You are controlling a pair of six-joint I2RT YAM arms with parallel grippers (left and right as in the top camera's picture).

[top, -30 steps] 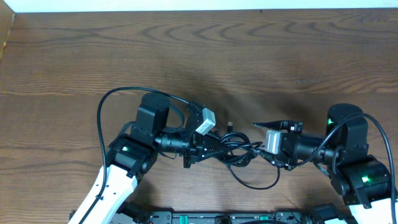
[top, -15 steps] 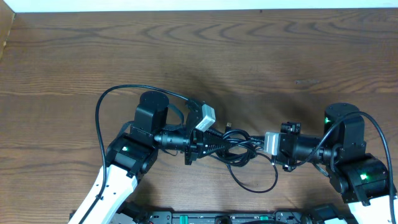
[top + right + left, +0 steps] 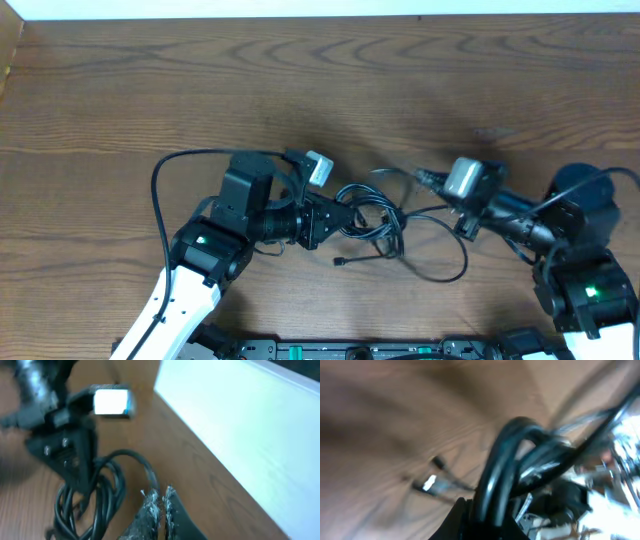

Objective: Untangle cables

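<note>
The step in hand is judged to be the pulling-apart of the knot: the cables are bunched in the air just to the right of the left hand, and they are gripped from both sides. The left hand is seen clamped on the thick of the bundle, with a black bight arching over its fingers in the left wrist view. The right hand, well to the right of the left hand and slightly farther from the robot, is shown with its fingers together. In its own view a single strand runs right up to the tips, so a pinch on that one strand is judged likely, though blur leaves this uncertain. The long axis of the tangle lies crosswise above the bench, running from the left hand towards the right hand. A slack loop sags from it to the right of the left hand and nearer the robot. A small plug hangs free above the wood just on the robot's side of the left hand, its tip pointed back towards the left arm. For the next move, a steady pull away from the left hand is called for, with the left hand kept as the anchor, so that the pinched strand is drawn out without the knot being tightened or the thin cord slipping from the tips.
</note>
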